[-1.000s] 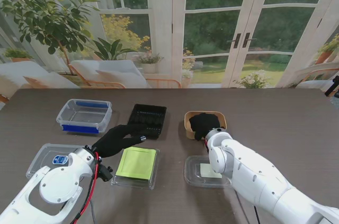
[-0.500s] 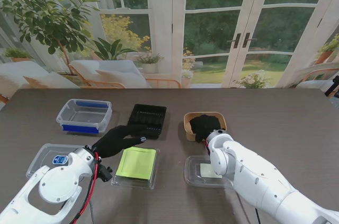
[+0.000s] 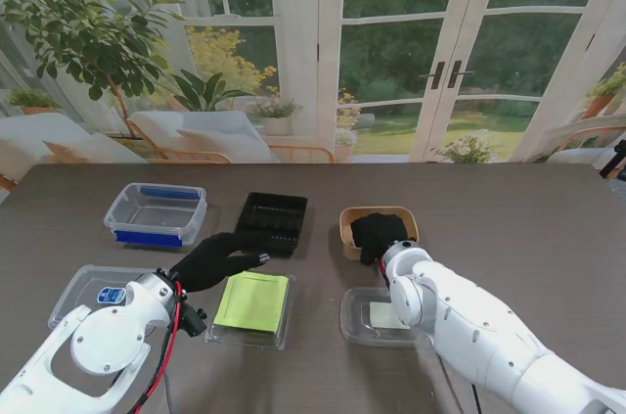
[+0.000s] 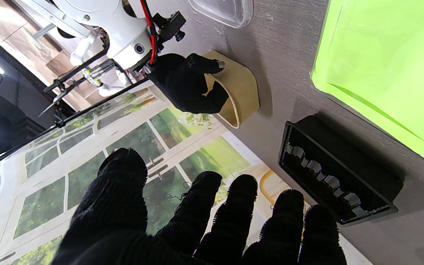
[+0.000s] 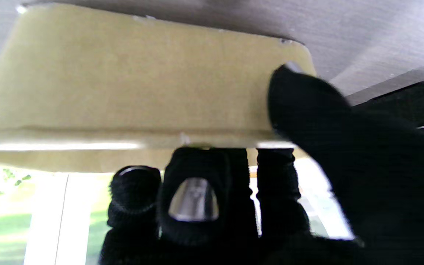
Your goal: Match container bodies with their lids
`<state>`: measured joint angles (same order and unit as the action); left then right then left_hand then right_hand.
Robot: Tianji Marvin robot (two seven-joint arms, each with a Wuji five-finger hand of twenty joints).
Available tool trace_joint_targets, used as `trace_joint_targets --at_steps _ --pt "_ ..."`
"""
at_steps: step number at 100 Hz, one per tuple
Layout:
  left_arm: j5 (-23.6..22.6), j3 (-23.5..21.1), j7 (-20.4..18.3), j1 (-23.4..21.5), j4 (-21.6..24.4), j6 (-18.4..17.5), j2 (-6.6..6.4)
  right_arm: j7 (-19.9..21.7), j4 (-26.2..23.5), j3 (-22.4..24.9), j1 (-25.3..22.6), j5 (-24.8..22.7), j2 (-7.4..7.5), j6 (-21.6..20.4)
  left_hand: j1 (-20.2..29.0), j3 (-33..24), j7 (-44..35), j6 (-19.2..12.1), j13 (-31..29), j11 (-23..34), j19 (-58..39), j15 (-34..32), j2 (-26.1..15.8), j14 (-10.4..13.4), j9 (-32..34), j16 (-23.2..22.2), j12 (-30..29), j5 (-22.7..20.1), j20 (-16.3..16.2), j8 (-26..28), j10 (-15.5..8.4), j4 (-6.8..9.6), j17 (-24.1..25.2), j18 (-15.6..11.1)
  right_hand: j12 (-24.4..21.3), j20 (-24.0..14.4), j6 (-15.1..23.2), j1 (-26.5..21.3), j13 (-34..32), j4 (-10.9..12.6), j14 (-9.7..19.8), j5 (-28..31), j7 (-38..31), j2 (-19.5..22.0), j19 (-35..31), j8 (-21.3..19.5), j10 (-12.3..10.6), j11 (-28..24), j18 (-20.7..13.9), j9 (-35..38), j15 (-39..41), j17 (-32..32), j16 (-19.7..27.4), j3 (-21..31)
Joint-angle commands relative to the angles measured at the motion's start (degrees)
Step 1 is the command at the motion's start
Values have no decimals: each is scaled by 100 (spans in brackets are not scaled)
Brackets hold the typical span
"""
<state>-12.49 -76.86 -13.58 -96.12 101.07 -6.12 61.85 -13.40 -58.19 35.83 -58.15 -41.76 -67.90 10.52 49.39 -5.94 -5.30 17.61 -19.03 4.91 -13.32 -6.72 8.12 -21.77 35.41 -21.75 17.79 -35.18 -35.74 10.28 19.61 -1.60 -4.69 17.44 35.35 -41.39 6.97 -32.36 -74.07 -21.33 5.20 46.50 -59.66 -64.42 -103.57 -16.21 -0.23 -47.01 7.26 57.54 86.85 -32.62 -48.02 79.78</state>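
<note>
A tan paper container stands right of centre. My right hand is shut on its near wall, thumb outside and fingers inside the rim of the tan container. The left wrist view shows the same hold on the tan container by the right hand. My left hand hovers open with fingers spread, just near of the black tray. A clear lid with a label lies nearer to me than the tan container.
A clear box with blue clips sits at the far left. A clear lid with a blue label lies at the near left. A green lid on a clear tray lies by my left wrist. The black tray is empty.
My right arm has barely moved, the hand staying on the tan container. The left hand has not moved.
</note>
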Motion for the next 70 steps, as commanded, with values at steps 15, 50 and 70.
trace_joint_targets --at_steps 15,50,70 --pt "16 -15 -134 -11 34 20 0 63 -95 13 -3 -110 13 -20 104 108 57 -1 81 -49 184 103 -223 -6 -73 25 -38 -50 -103 -12 -14 142 92 -81 -269 93 -257 734 -161 943 74 -564 661 -55 53 -407 140 4 21 -482 -287 -3318 219 206" --pt "17 -19 -168 -19 42 28 -8 165 -298 148 -23 -254 86 -7 107 123 54 3 77 -48 184 103 -228 -3 -70 25 -37 -57 -104 -9 -16 144 95 -82 -395 47 -294 1548 -157 820 -119 -683 906 -201 201 -337 154 84 181 -594 -562 -2971 414 -53" --pt "25 -8 -179 -5 18 -5 -11 224 -672 552 -258 -471 195 44 108 130 57 2 77 -46 181 103 -229 -1 -65 25 -37 -51 -105 -10 -11 144 89 -83 -462 -37 -253 2306 -151 822 -278 -908 1103 521 330 -273 169 176 249 -736 -824 -2690 576 -482"
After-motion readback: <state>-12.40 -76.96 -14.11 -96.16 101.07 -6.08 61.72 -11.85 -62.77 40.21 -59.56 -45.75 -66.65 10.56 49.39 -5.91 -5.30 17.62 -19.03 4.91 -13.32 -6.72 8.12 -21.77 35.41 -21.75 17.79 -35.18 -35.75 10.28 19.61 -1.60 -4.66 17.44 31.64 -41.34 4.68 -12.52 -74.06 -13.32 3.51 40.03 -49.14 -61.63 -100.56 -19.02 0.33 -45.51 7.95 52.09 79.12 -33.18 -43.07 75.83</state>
